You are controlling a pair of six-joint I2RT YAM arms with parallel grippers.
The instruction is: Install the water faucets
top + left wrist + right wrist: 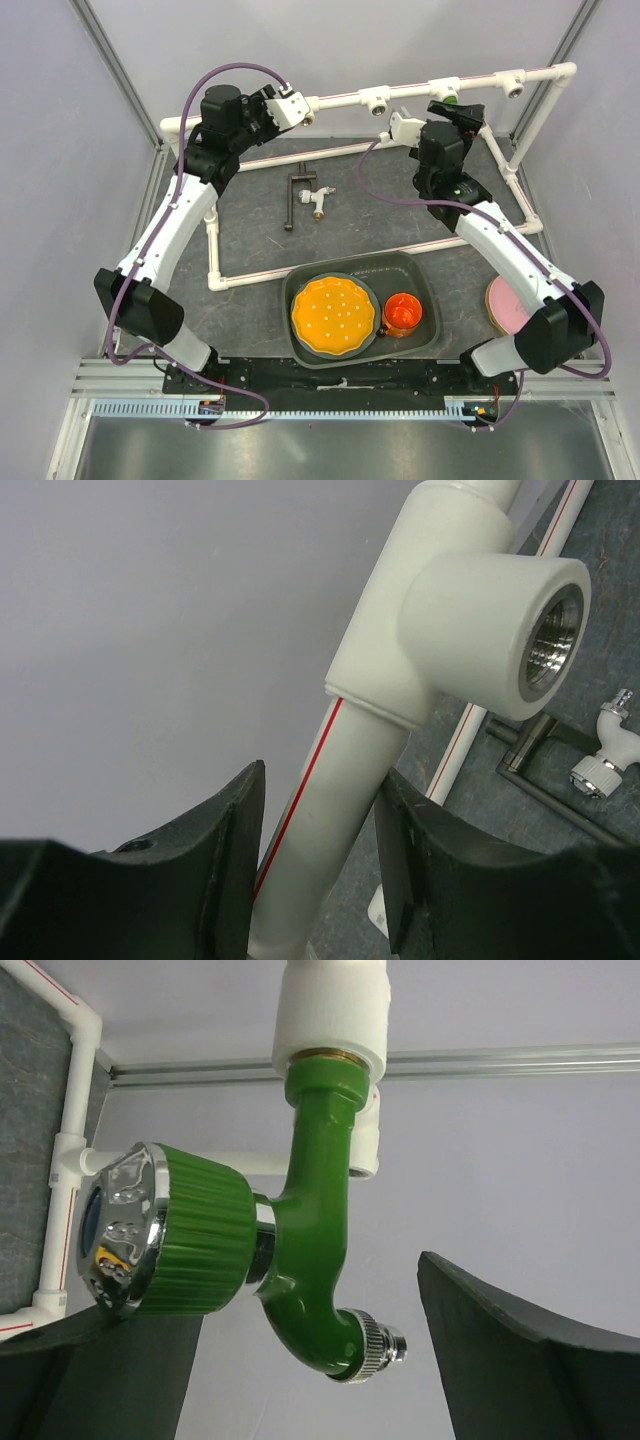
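Note:
The green faucet, with a ribbed knob and silver cap, hangs threaded into a white tee socket on the far rail; it also shows in the top view. My right gripper is open, its fingers on either side of the faucet and apart from its spout. My left gripper is closed on the white rail pipe just below an empty threaded tee socket, at the frame's left. A white faucet lies on the mat beside a black handle piece. No tiny silvery faucet shows.
The white PVC frame rings the dark mat. Two more tee sockets sit on the far rail. A grey tray at the front holds an orange plate and an orange cup. A pink plate lies at the right.

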